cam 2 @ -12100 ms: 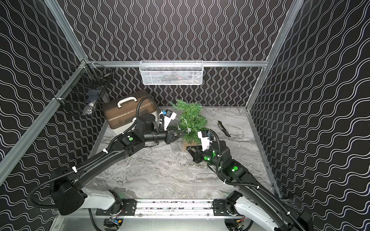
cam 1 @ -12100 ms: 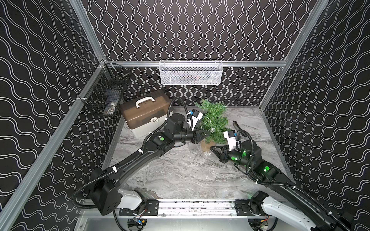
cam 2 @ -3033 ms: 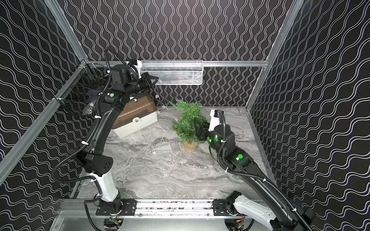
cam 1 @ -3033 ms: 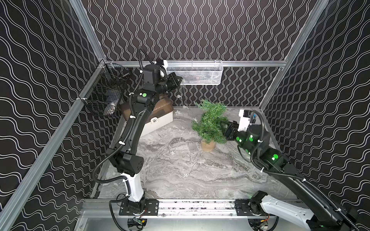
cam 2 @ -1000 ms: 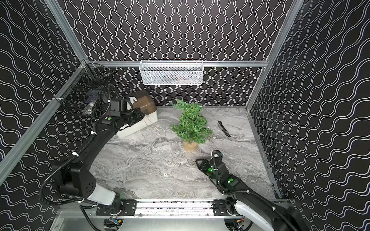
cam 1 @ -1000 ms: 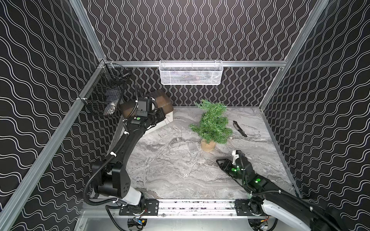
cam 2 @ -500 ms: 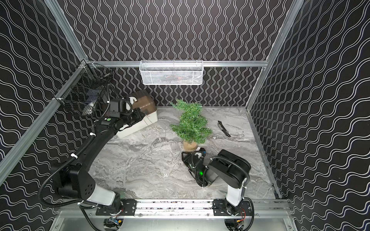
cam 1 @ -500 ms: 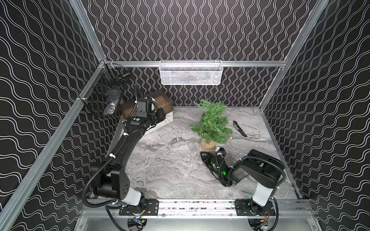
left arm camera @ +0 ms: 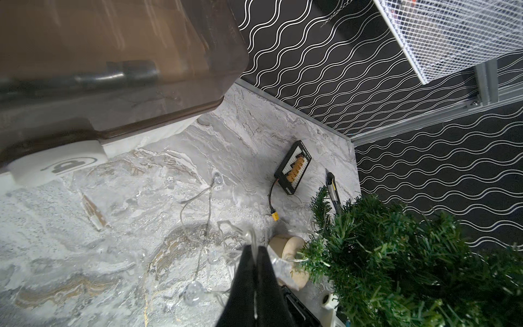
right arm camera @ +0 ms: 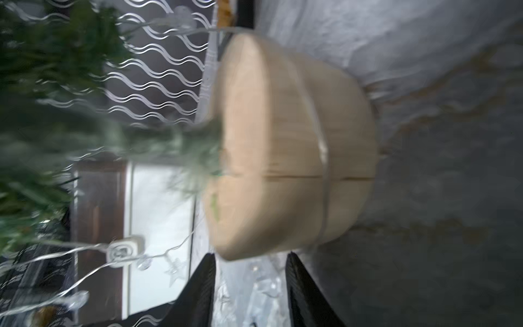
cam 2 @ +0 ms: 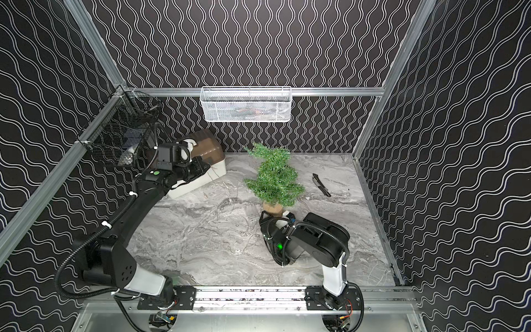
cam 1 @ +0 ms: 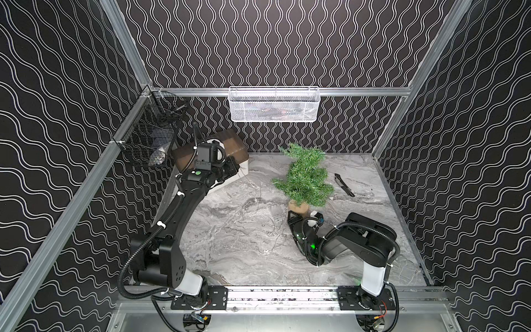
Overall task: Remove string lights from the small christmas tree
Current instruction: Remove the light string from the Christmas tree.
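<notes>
The small christmas tree (cam 1: 304,178) (cam 2: 273,178) stands upright mid-table on its tan base (right arm camera: 283,155). The string lights (left arm camera: 217,179) trail as thin wire and clear bulbs across the marble from the storage box toward the tree; some strands (right arm camera: 76,300) still hang by its lower branches. My left gripper (left arm camera: 254,247) (cam 1: 235,168), raised beside the storage box, is shut on the wire. My right gripper (right arm camera: 250,256) (cam 1: 293,217) lies low at the foot of the base, fingers apart. A clear crinkly piece (left arm camera: 283,269) lies between them; contact is too blurred to tell.
A brown-lidded storage box (cam 1: 227,143) sits at the back left. A white mesh basket (cam 1: 274,105) hangs on the back wall and a black wire basket (cam 1: 152,135) in the left corner. A black tool (cam 1: 344,185) and a black connector board (left arm camera: 294,170) lie beyond the tree.
My right arm has lowered its gripper at the tree's base. The left arm has drawn back from the tree to beside the storage box.
</notes>
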`<state>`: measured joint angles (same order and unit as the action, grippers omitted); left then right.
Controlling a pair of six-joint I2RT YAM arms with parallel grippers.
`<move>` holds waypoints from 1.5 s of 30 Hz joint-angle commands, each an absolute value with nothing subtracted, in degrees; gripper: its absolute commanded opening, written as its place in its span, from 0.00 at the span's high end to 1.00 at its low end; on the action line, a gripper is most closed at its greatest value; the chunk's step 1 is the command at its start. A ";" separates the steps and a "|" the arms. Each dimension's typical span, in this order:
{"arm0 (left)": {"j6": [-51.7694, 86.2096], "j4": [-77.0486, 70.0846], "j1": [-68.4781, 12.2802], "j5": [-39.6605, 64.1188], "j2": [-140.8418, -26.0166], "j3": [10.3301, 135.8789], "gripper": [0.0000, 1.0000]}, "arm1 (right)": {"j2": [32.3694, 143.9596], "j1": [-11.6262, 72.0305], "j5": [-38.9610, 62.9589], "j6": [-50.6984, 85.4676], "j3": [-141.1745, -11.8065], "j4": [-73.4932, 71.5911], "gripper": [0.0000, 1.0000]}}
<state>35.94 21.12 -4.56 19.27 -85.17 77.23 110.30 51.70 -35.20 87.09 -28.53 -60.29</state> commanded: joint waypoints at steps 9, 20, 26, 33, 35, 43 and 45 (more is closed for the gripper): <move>36.07 19.95 -4.57 19.95 -83.89 75.15 1.00 | 112.00 52.03 -39.39 96.68 -29.23 -54.33 0.81; 35.07 21.31 -3.98 18.54 -84.38 75.81 1.00 | 101.80 52.03 -41.93 100.74 -21.55 -43.10 0.96; 35.67 20.32 -3.83 19.15 -84.13 75.31 1.00 | 96.53 46.04 -32.76 92.25 -16.88 -45.54 0.76; 37.22 17.14 -3.96 20.65 -83.54 71.30 1.00 | 99.04 35.34 -12.74 76.40 -10.99 -65.74 0.61; 37.12 17.03 -3.95 20.50 -83.27 70.79 1.00 | 99.65 34.72 -9.58 72.56 -11.29 -67.64 0.62; 35.18 18.96 -3.95 19.57 -83.06 71.62 1.00 | 101.33 26.51 -0.16 69.28 -11.08 -72.05 0.61; 34.91 19.25 -3.93 19.36 -83.00 71.48 1.00 | 101.58 22.32 4.45 68.16 -11.53 -71.88 0.61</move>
<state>36.07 19.75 -3.99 19.68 -83.66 71.16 101.10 25.39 -2.96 70.78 -11.35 -70.65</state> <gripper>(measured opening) 0.054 0.387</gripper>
